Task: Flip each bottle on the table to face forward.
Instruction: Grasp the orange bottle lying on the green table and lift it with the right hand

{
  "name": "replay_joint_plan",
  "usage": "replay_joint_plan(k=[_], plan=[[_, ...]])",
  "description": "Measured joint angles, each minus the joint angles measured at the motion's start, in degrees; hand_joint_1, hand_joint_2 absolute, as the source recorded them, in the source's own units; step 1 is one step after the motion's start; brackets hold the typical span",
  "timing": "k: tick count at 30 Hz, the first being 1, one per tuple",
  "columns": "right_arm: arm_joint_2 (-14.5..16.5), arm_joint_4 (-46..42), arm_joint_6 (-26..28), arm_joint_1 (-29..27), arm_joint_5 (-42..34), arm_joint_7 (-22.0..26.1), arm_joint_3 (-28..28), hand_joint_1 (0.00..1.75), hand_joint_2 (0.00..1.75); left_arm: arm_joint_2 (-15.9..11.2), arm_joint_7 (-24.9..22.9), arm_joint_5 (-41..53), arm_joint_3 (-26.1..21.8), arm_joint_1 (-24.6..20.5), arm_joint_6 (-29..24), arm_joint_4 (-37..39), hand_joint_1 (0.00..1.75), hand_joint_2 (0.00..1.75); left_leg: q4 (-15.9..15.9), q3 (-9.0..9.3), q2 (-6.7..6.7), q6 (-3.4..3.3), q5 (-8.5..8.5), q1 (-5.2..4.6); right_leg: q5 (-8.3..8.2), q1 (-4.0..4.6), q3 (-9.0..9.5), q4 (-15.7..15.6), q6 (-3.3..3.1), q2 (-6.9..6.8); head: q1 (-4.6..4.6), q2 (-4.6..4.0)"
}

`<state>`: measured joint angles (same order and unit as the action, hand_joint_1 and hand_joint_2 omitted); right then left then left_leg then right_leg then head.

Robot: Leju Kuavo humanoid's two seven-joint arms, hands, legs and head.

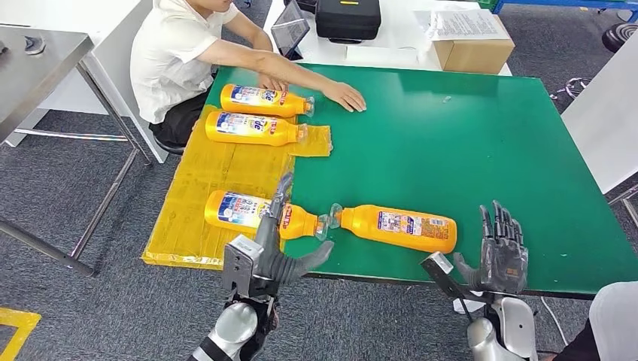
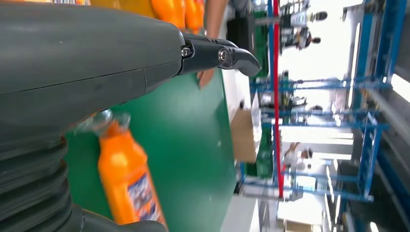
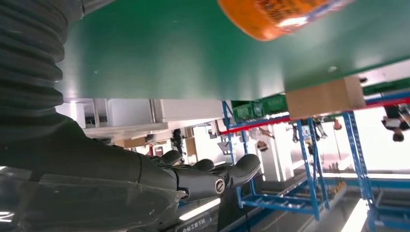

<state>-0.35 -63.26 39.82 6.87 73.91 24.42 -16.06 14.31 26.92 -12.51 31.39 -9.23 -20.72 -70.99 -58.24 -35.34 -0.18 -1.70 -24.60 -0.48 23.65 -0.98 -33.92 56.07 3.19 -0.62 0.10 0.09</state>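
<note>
A: Where are the bottles?

B: 4 orange ones lie on their sides on the green counter (image 1: pixel 466 143). 2 sit on the yellow sheet (image 1: pixel 203 180) near the seated person (image 1: pixel 180 60), whose hand (image 1: pixel 344 96) rests flat just beside the farthest one. The near-left bottle (image 1: pixel 248 212) lies half on the sheet, and the near-right bottle (image 1: pixel 399 227) lies on bare green, their caps almost meeting.

A: And the robot's hands?

B: The left hand (image 1: pixel 280 252) hovers over the near-left bottle, fingers spread with the thumb out toward the caps, holding nothing. The right hand (image 1: pixel 502 252) stands at the counter's near edge, fingers apart and upright, also empty, near the base of the near-right bottle.

A: So which step?

B: I'd judge it is moving away from the near-left bottle, no longer gripping it. Next it likely needs to bring the right hand to the near-right bottle, close around the body and roll it label-forward without knocking the neighbouring cap.

A: The room?

B: Grey carpet, a white desk behind with a black case (image 1: pixel 347 19) and a cardboard box (image 1: pixel 474 49); blue racking (image 2: pixel 367 135) stands beyond.
</note>
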Motion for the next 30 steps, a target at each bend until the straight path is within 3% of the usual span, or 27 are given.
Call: replay_joint_plan(k=[5,14,30], plan=[[-2.3,9.3,0.0,4.8,-2.0,0.1,0.9,0.00,1.75,0.3,0.5,0.3,2.4,-0.6,-2.1,1.6,0.00,1.75,0.0,0.01,0.02,0.00,0.01,0.03,-0.01,0.03,-0.01,0.0,0.01,0.02,-0.01,0.00],[-2.7,21.0,0.3,9.6,-2.0,-0.1,6.5,0.00,1.75,0.5,-0.2,1.1,4.6,-2.7,-3.3,4.9,0.00,1.75,0.0,0.02,0.06,0.00,0.01,0.10,-0.01,0.10,-0.01,0.0,0.00,0.03,-0.01,0.00],[-3.7,25.2,-0.3,11.8,-5.7,-1.9,16.3,0.00,1.75,0.6,-1.3,2.7,5.5,-3.3,-3.2,6.2,0.00,1.75,0.0,0.19,0.22,0.00,0.01,0.10,-0.01,0.11,0.08,0.0,0.00,0.12,-0.01,0.00]])
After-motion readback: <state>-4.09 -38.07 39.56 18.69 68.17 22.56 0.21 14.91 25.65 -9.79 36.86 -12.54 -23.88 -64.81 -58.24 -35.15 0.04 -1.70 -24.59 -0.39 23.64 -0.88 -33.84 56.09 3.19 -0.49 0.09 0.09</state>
